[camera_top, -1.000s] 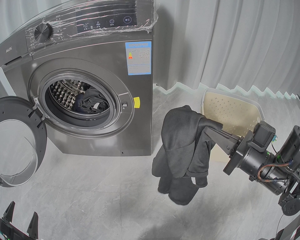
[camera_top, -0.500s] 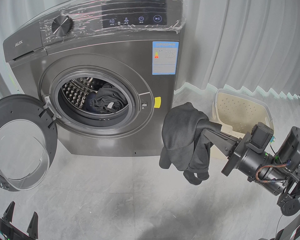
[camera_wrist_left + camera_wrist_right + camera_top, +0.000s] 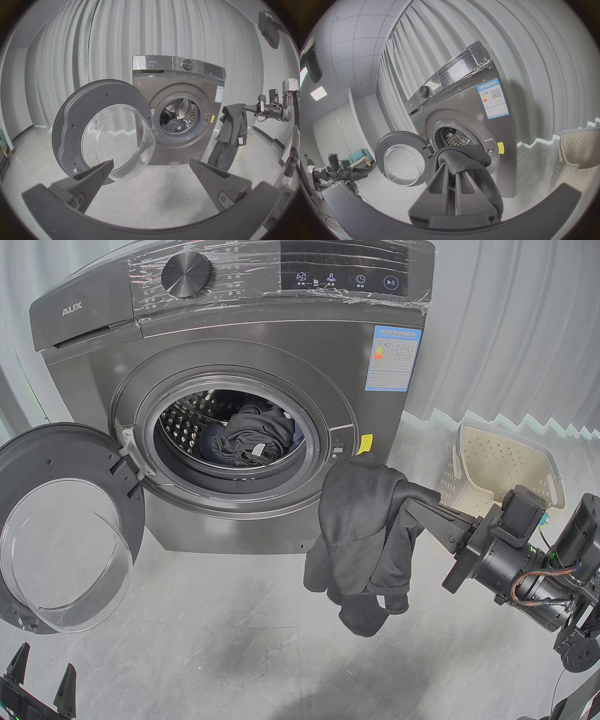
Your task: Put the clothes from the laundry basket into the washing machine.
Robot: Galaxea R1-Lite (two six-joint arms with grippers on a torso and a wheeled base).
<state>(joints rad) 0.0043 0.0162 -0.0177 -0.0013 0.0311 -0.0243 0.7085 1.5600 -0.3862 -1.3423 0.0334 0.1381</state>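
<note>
Garment [image 3: 359, 524] pinched by right pincer [image 3: 417, 501] hangs above grey tiled floor [image 3: 187, 615]; left pincer [image 3: 150, 162] spread.

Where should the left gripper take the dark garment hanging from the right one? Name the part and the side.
Probably take the dark garment by its low hanging tail, from the robot's left. It drapes loose beneath the right gripper, which pinches its top fold, and the left gripper is open with bare floor between.

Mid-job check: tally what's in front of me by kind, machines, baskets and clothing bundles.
Washing machine: 1
Laundry basket: 1
Clothing bundles: 2, the held garment in the right end effector and the drum pile
Total: 4
</note>
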